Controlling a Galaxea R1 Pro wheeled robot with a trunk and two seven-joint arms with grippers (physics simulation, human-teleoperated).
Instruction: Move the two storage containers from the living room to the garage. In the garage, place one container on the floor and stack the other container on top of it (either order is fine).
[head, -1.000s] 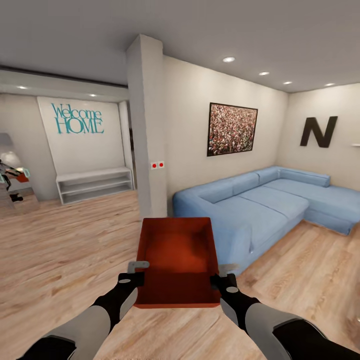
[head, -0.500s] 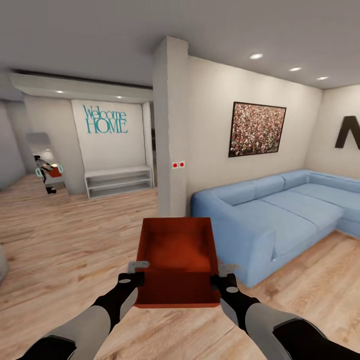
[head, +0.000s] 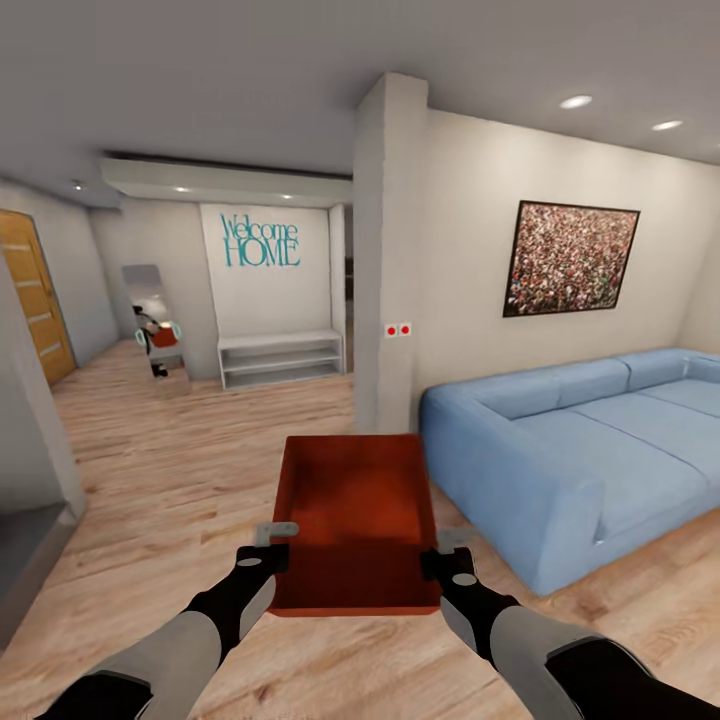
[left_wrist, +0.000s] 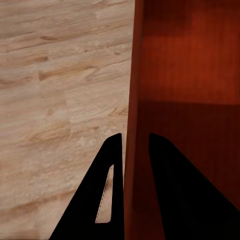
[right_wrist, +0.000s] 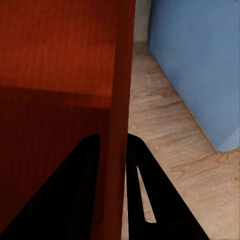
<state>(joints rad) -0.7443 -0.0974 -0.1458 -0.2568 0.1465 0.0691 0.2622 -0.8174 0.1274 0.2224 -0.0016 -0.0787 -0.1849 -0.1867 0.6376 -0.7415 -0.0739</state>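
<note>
At the lower centre of the frame, one storage container (head: 355, 520) was held over the wood-plank floor (head: 150, 500), its side walls clamped by the left gripper (head: 275, 545) and right gripper (head: 447, 553), where the thin walls could slip during turning.

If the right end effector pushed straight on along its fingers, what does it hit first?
Nothing beyond what it already clamps: the right end effector is shut on the storage container wall. Past its fingertips, probably wood floor, with the blue sofa just beside that line.
</note>
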